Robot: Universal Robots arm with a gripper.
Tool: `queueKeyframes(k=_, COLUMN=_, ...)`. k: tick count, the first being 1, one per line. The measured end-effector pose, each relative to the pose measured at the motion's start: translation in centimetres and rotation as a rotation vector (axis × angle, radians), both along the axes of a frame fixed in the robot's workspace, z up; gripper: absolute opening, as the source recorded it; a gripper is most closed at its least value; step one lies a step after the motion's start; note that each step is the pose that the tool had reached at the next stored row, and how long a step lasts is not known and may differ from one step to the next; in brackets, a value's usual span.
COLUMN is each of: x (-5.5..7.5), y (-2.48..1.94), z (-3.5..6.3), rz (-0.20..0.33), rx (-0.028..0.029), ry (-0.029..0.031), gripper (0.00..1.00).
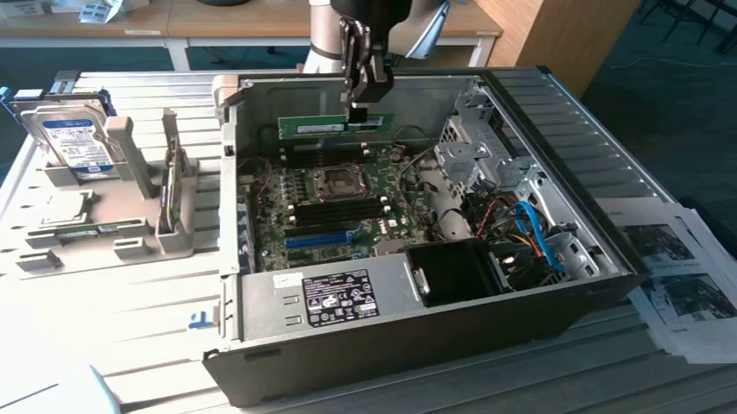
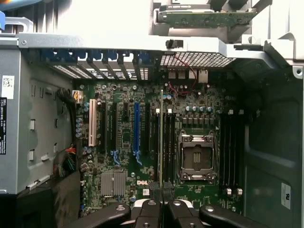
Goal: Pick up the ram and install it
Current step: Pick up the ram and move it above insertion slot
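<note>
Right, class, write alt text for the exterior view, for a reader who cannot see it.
A robot gripper holds the ram, a green stick, above the motherboard of an open computer case. On the exterior view's left, a hard drive stands in a grey rack.

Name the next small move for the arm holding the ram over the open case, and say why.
Probably a slow, straight descent. The gripper holds the ram clear above the motherboard. In the wrist view the ram's edge seems to run along the dark slots beside the processor socket, so lowering looks more useful than shifting sideways.
</note>
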State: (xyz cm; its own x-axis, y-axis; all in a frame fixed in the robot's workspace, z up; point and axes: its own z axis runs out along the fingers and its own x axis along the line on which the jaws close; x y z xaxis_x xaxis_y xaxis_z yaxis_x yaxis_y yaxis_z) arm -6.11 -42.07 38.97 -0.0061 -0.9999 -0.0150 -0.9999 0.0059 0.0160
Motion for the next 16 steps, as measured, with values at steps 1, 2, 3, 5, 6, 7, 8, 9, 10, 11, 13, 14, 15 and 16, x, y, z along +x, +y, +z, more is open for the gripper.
queueKeyframes(k=1, x=0.12, y=0.00, z=0.00, rz=0.000, rx=0.0001, ry=0.0000, gripper=0.12)
queueKeyframes(k=2, x=0.14, y=0.00, z=0.00, rz=0.000, rx=0.0000, ry=0.0001, gripper=0.12)
queueKeyframes(k=3, x=0.14, y=0.00, z=0.00, rz=0.000, rx=0.0001, ry=0.0000, gripper=0.12)
queueKeyframes(k=5, x=0.14, y=0.00, z=0.00, rz=0.000, rx=0.0000, ry=0.0000, gripper=0.12)
queueKeyframes(k=6, x=0.14, y=0.00, z=-0.01, rz=0.000, rx=0.0002, ry=0.0000, gripper=0.12)
queueKeyframes(k=7, x=0.15, y=0.00, z=-0.02, rz=0.000, rx=0.0002, ry=0.0000, gripper=0.12)
queueKeyframes(k=8, x=0.15, y=0.01, z=-0.05, rz=0.000, rx=0.0003, ry=-0.0001, gripper=0.12)
queueKeyframes(k=9, x=0.15, y=0.01, z=-0.09, rz=0.000, rx=0.0005, ry=0.0000, gripper=0.12)
queueKeyframes(k=10, x=0.14, y=0.00, z=-0.14, rz=0.000, rx=0.0005, ry=0.0000, gripper=0.12)
queueKeyframes(k=11, x=0.14, y=0.00, z=-0.20, rz=0.000, rx=0.0005, ry=0.0000, gripper=0.12)
queueKeyframes(k=13, x=0.14, y=0.00, z=-0.38, rz=0.000, rx=0.0007, ry=-0.0001, gripper=0.12)
queueKeyframes(k=14, x=0.14, y=0.00, z=-0.51, rz=0.000, rx=0.0009, ry=0.0000, gripper=0.12)
queueKeyframes(k=15, x=0.14, y=0.00, z=-0.63, rz=0.000, rx=0.0010, ry=0.0000, gripper=0.12)
queueKeyframes(k=16, x=0.14, y=0.00, z=-0.75, rz=0.000, rx=0.0013, ry=-0.0002, gripper=0.12)
